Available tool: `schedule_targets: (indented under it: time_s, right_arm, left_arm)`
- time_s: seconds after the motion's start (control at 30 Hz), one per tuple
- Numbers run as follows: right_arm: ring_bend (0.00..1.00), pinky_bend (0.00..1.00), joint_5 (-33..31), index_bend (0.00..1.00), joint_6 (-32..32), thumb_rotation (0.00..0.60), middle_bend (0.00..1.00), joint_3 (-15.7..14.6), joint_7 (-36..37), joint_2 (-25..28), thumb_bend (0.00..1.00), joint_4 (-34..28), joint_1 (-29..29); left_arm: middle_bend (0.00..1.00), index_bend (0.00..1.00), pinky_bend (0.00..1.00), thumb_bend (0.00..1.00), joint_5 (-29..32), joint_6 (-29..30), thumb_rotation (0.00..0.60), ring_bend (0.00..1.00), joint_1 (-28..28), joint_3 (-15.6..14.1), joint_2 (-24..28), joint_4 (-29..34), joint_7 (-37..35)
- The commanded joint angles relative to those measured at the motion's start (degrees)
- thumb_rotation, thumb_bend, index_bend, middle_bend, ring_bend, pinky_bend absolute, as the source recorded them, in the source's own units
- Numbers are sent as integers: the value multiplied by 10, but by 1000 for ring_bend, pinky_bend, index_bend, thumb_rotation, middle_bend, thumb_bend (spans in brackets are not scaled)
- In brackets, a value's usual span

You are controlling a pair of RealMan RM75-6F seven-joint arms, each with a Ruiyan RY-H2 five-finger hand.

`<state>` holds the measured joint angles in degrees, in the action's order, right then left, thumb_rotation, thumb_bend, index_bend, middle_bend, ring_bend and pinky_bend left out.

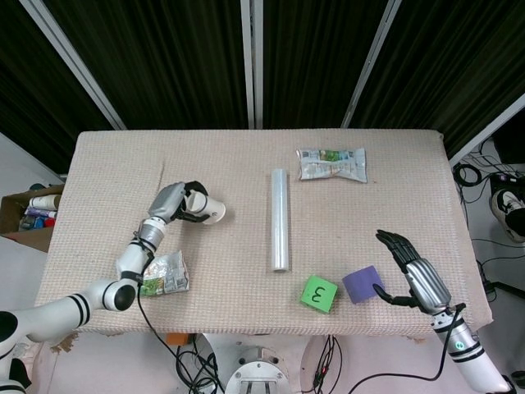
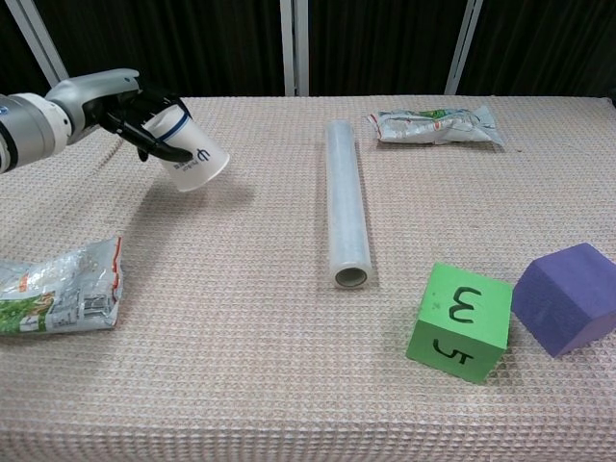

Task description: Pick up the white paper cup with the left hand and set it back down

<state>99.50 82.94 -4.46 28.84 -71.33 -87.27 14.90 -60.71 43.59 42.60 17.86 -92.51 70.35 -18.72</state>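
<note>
My left hand grips the white paper cup, a cup with a blue band and a small logo. The cup hangs above the cloth and is tilted, its wider end pointing right and down. Dark fingers wrap its narrow end, which they partly hide. At the table's near right corner my right hand hovers with fingers spread and nothing in it, just beside a purple block; the chest view does not show this hand.
A clear film roll lies lengthwise mid-table. A green cube marked 3 and the purple block sit front right. Crumpled packets lie front left and far right. A box stands off the left edge.
</note>
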Motion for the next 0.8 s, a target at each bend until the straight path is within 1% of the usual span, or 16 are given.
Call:
schedule_targets:
  time_s: [0.03,0.1,0.2,0.27,0.33,0.37,0.4,0.47,0.5,0.7,0.8]
  right_arm:
    - [0,0,-1,44,1,600,48,-1,1,0,266,1,-1]
    - [0,0,-1,44,2,600,48,-1,1,1,266,1,-3]
    - [0,0,-1,44,5,600,48,-1,2,2,266,1,-4]
    - [0,0,0,44,5,600,48,-1,2,1,266,0,-5]
    - [0,0,1,44,5,600,48,-1,1,1,266,0,-4]
    - [0,0,2,44,5,600,48,-1,1,2,266,0,-4]
    - [0,0,3,44,6,600,48,-2,0,2,266,-1,-4]
    - [0,0,6,44,8,600,48,-2,0,3,266,-2,-4]
    - [0,0,7,44,9,600,48,-2,-1,3,266,-2,-4]
    - [0,0,10,44,9,600,48,-2,-2,2,266,-3,-3]
    - [0,0,11,44,6,600,48,-2,-4,2,267,-5,-2]
  left_arm:
    - [417,425,350,190,-30,-24,600,397,-13,18,-56,-67,-136]
    - [384,400,307,185,-40,-23,600,357,-12,15,-69,-96,-153]
    - [380,399,286,178,-54,-30,600,343,-10,2,-83,-141,-159]
    - [380,399,272,175,-57,-34,600,332,-10,-4,-86,-161,-156]
    - [362,386,255,169,-59,-48,600,293,-10,-14,-80,-174,-146]
    - [318,350,235,162,-62,-56,600,243,-10,-20,-72,-175,-139]
    - [264,305,217,154,-64,-62,600,199,-10,-25,-64,-174,-131]
    - [197,246,204,149,-68,-51,600,154,-15,-32,-47,-171,-102]
    - [183,233,201,148,-70,-42,600,144,-18,-35,-41,-167,-87]
    - [167,221,199,149,-73,9,600,140,-32,-47,11,-109,25]
    - [166,221,198,148,-64,25,600,140,-28,-47,35,-60,100]
